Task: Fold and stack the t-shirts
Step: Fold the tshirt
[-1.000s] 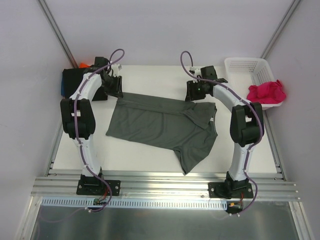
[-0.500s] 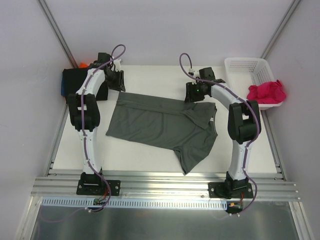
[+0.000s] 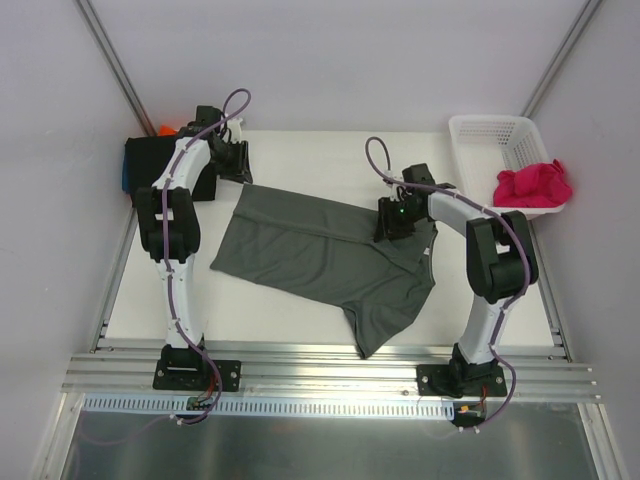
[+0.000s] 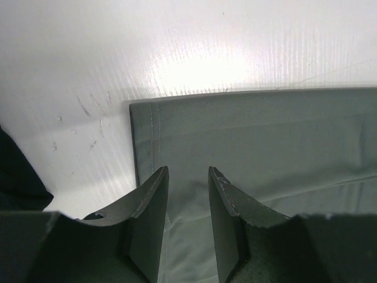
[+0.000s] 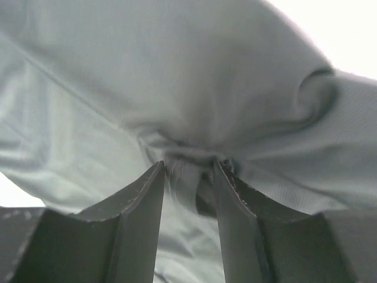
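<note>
Grey shirt lies spread mid-table, one sleeve towards the near edge; right gripper sits on its far right part, fingers apart around a bunched fold of the cloth; left gripper hangs over the far left corner, fingers apart, cloth flat beneath them; pink shirt hangs over the basket rim on the right; dark shirts stacked far left.

White table, pale walls (evenly lit)
</note>
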### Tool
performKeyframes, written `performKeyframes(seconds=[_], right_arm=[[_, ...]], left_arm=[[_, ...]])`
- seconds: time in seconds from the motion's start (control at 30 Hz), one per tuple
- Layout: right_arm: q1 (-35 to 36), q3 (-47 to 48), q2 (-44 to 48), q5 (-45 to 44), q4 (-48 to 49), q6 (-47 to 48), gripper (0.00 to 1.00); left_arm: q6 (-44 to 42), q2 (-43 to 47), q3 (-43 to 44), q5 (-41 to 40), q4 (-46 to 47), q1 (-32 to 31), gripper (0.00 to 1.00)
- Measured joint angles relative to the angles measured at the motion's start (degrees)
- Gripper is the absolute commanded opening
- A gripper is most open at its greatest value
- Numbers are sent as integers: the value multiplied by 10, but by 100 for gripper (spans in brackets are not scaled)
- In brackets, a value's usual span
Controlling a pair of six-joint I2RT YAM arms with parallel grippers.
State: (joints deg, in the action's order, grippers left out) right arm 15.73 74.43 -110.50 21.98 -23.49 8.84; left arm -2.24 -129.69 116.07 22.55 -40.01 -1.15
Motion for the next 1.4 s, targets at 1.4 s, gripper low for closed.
performKeyframes(seconds=[1.4], right_arm=[[61, -85, 153, -52, -46, -12, 45]], left_arm=[[45, 54, -21, 75, -16, -23, 34]])
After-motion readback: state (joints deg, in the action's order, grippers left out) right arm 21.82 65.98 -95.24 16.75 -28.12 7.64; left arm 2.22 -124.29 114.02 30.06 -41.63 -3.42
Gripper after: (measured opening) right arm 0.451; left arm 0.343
